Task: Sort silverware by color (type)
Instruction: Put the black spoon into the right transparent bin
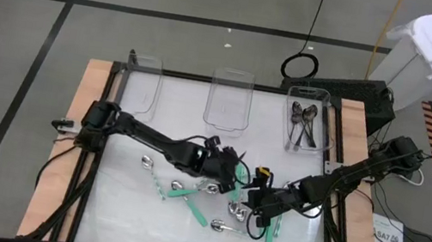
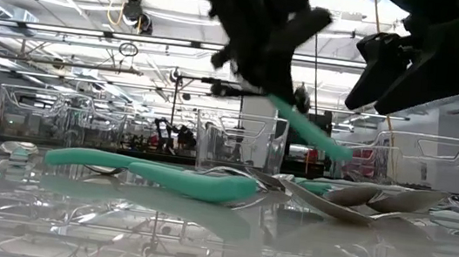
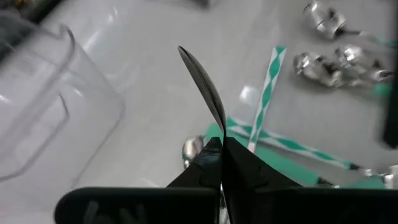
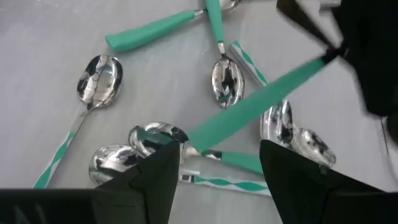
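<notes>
Teal-handled spoons (image 2: 179, 178) lie flat across the front of the surface (image 1: 123, 211), mixed with shiny spoon bowls (image 4: 99, 73) in a loose pile near the middle.

Left arm reaches from the surface's left edge, stretched low and slanting toward the centre, its gripper (image 1: 234, 172) over the pile. Its jaws are pressed together on 1 teal-handled spoon, the held spoon (image 2: 304, 127), which hangs tilted above the surface in the low view; in the left wrist view a thin dark edge sticks out past the closed fingers (image 3: 214, 165).

Right arm comes in from the right edge, bent at the elbow and angled down toward the same pile. Its gripper (image 1: 265, 209) hovers just beside the left one, jaws spread apart with nothing between them, several spoons lying beneath.

At the far edge stand 3 clear bins; the right bin (image 1: 330, 126) holds a few dark spoons (image 1: 304, 122).
</notes>
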